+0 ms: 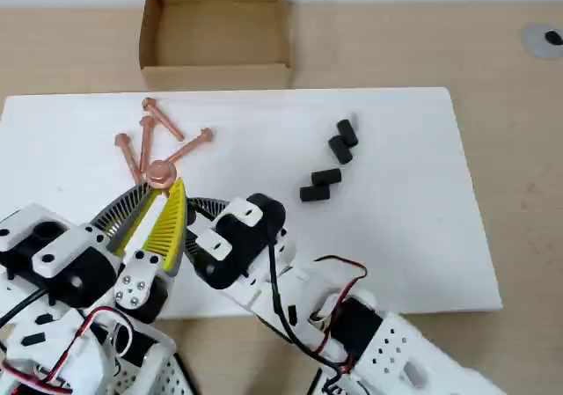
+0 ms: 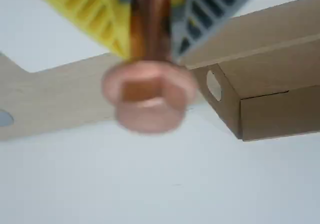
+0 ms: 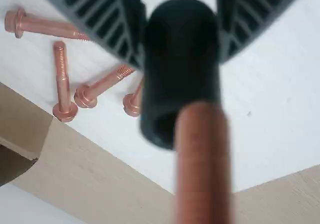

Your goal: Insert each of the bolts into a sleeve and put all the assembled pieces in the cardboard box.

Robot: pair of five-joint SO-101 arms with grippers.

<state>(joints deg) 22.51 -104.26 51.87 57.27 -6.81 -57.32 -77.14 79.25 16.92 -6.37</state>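
bolt (image 3: 202, 164) at sleeve (image 3: 180, 59) (right wrist view)

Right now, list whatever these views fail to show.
- Right wrist view: whether the held bolt has entered the sleeve; blurred, shaft covers its mouth.
- High view: that sleeve, hidden beneath the arms.
- High view: cardboard box, far end cut by the top edge.
- Left wrist view: held bolt's threaded end, cut off by the edge.
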